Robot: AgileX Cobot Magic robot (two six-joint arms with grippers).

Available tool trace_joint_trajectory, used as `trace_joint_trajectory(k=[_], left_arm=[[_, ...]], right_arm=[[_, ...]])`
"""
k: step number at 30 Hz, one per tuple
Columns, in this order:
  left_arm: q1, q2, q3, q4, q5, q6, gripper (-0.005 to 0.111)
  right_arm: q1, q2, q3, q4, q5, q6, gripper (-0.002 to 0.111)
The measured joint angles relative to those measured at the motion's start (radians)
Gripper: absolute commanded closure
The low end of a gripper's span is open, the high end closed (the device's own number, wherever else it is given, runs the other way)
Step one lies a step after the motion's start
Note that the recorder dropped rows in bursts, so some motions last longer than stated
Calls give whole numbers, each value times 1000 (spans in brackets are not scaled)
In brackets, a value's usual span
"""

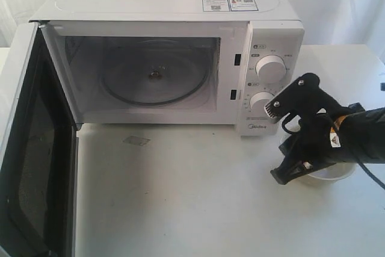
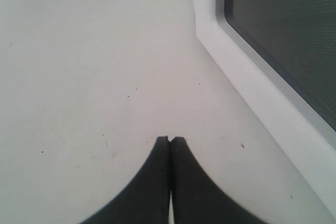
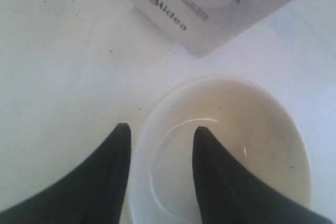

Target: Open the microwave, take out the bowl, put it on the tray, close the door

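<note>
The white microwave stands at the back with its door swung wide open to the left. Its cavity holds only the glass turntable. The pale cream bowl sits on the white table in front of the knob panel, and no tray shows under it. My right gripper is open and points down at the bowl. In the right wrist view the right gripper straddles the rim, one finger inside and one outside. My left gripper is shut on nothing, well above the table beside the door.
Two round knobs and the logo corner of the microwave are close behind the bowl. The open door stands out over the table's left front. A small clear patch lies on the table before the cavity.
</note>
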Motion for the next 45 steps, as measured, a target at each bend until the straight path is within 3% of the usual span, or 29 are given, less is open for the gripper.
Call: trace_joint_trajectory(k=[7,10,18,27,34,45], left_arm=[[0,0,0,0,0,0,107],[0,0,0,0,0,0,107],[0,0,0,0,0,0,107],[0,0,0,0,0,0,107],[0,0,0,0,0,0,107],[0,0,0,0,0,0,107]], right_arm=[[74,-220,0,167,44,0,71],[132,-299,0,332,88,0,73],[266,-333,37,489,166,0,86],[442,-334,195,516,-99,0,108],[533,-334,316,516,-307,0,108],[545,-335,435,522,-426,0,108]])
